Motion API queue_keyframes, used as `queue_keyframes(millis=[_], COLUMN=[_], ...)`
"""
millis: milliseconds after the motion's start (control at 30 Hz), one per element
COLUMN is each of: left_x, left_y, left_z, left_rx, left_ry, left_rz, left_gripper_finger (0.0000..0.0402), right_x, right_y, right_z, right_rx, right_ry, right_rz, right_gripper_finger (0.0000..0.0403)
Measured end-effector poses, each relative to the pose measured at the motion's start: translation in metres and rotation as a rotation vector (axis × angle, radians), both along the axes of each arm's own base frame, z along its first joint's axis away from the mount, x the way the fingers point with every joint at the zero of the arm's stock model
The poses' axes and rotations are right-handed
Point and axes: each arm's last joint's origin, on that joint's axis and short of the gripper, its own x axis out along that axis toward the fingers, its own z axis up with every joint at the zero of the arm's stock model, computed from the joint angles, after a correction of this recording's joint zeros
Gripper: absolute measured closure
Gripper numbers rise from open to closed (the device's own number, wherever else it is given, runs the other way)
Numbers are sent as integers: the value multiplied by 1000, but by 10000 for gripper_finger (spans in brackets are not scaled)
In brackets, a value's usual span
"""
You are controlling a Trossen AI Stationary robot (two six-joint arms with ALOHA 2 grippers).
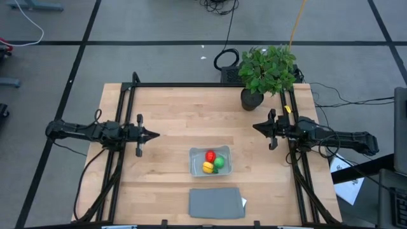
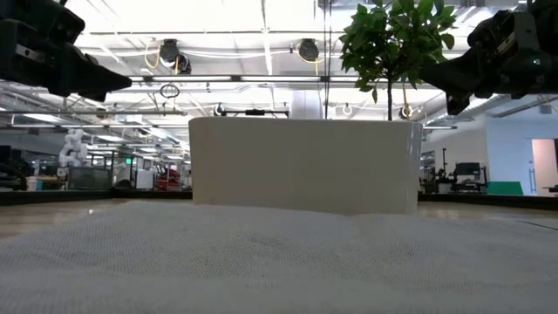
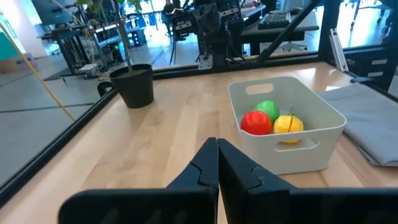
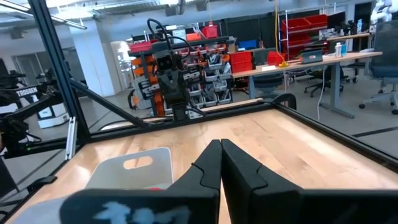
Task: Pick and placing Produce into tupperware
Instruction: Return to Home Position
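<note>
Left gripper (image 1: 152,134) hangs over the left side of the table (image 1: 172,108), jaws pressed fully together, nothing in them. Right gripper (image 1: 257,126) mirrors it on the right side, jaws also closed tight and empty. The left wrist view shows the same: the fingertips meet in a point.

The tupperware (image 1: 193,162) sits between the two sets of jaws, ahead of each and off to the side, well apart from both. All three produce pieces are inside it: the red piece (image 1: 210,156), the green piece (image 1: 219,163) and the yellow piece (image 1: 208,168), bunched touching each other. The folded grey cloth (image 1: 216,203) lies flat beyond the tub on its far side from the jaws, just beside it and not on it. The potted plant (image 1: 267,70) stands near the right jaws, off to their side.

Placing looks done — what's left is parking the arms. To do it well, I'd say keep both jaws closed, pull each arm straight away from the tub without dipping toward its rim, and move slowly so nothing jolts the tub. The right arm needs the most care — the plant pot is near its jaws, so avoid swinging that way.
</note>
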Motion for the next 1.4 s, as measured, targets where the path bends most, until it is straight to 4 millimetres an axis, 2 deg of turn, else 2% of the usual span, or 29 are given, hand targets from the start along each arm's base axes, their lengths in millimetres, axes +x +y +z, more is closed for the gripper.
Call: queue_keyframes(millis=[333, 567, 1400], left_x=[0, 0, 0], left_y=[0, 0, 0], left_z=[0, 0, 1], left_rx=[-113, -111, -110], left_ry=[-4, -9, -11], left_rz=[14, 13, 13], left_gripper_finger=[394, 381, 380], right_x=[0, 0, 0], right_y=[0, 0, 0], right_z=[0, 0, 0], right_rx=[-24, -24, -24], right_ry=[3, 3, 3], right_rz=[-2, -2, -2], right_gripper_finger=[403, 403, 403])
